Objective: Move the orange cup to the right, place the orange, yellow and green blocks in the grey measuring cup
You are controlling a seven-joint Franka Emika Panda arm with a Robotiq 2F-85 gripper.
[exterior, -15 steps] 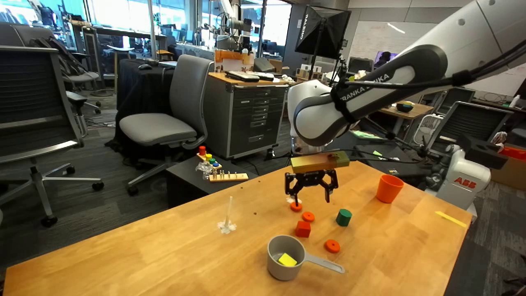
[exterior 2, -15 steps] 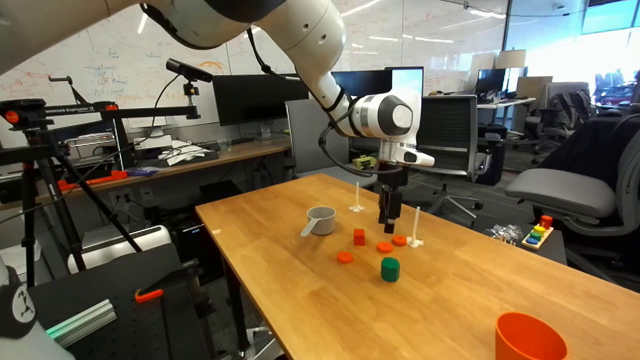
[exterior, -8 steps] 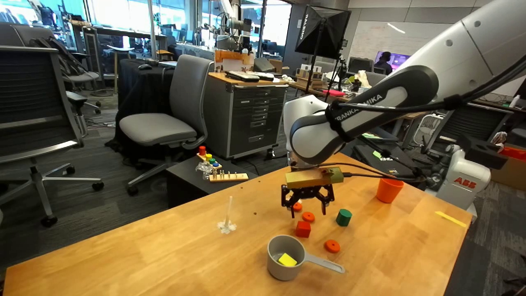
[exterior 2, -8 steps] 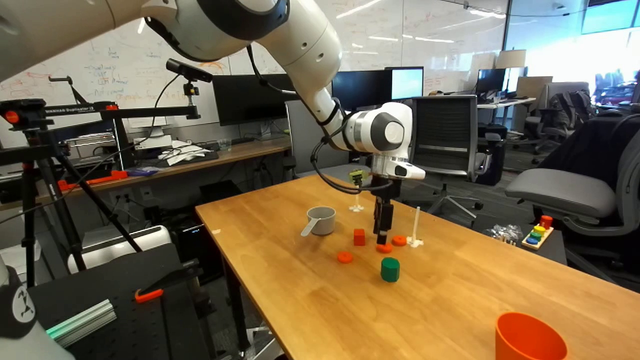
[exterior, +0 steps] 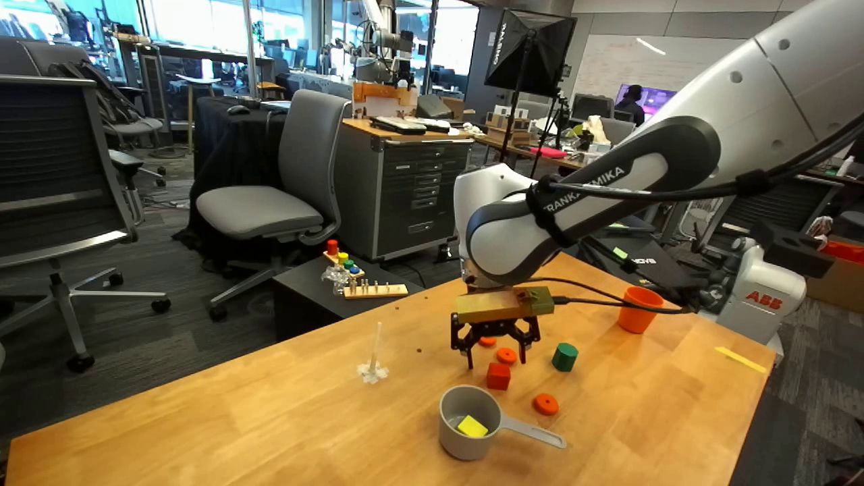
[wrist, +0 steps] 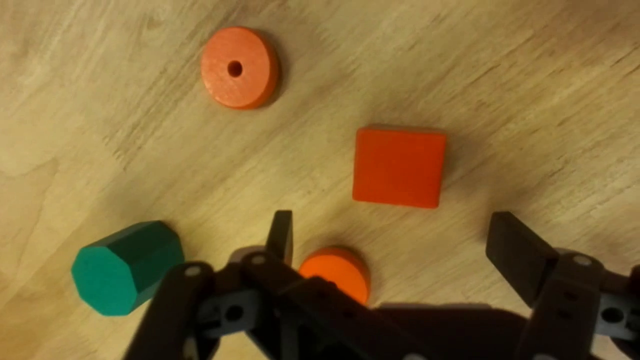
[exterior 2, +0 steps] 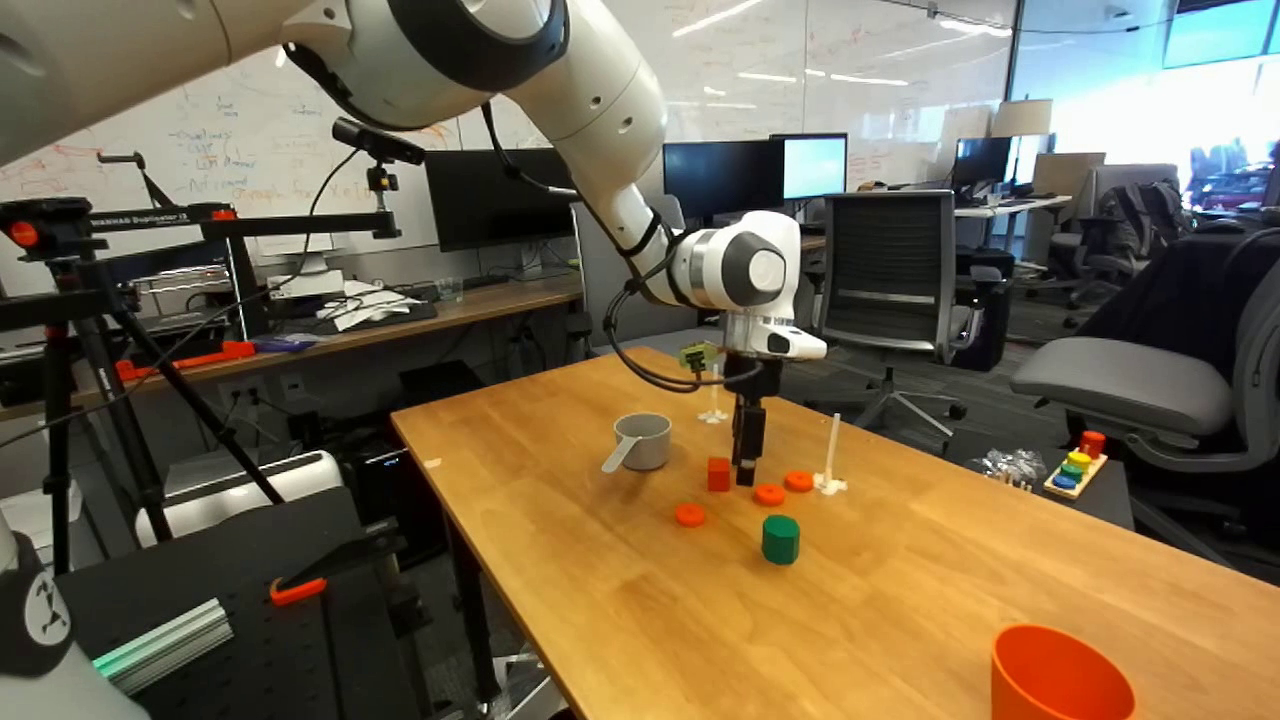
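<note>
Yellow block (exterior: pixel 472 426) down inside the grey measuring cup (exterior: pixel 460 447), I see; the fingers (wrist: pixel 517 255) hang parted above the bench (exterior: pixel 270 418), close to the red-orange cube (wrist: pixel 399 167), with the green block (wrist: pixel 127 270) nearby and the orange cup (exterior: pixel 634 321) standing well apart.

Robotics lab, ABB robot (exterior: pixel 763 299), whiteboard (exterior 2: pixel 230 165)
</note>
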